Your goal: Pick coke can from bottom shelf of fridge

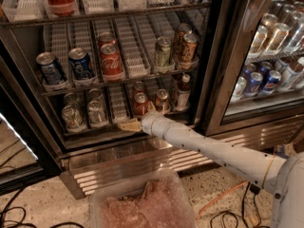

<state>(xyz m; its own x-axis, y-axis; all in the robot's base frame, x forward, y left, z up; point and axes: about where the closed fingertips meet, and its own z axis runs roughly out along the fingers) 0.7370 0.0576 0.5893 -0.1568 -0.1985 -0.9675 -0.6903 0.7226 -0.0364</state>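
Observation:
The fridge point(216, 80) stands with its left door open. On the bottom shelf point(118, 109) a small red coke can point(141, 103) stands in a white lane tray, with another red can point(138, 87) right behind it. My gripper point(129, 125) is at the front edge of this shelf, just below and slightly left of the coke can. It is close to the can, and I cannot see it holding anything. My white arm point(209, 148) reaches in from the lower right.
Silver cans point(73, 118) stand at the bottom shelf's left; a brownish can point(162, 99) and a bottle point(182, 91) stand right of the coke can. The rack above holds Pepsi cans point(51, 68) and red cans point(111, 61). A clear bin point(142, 203) and cables point(19, 217) lie on the floor.

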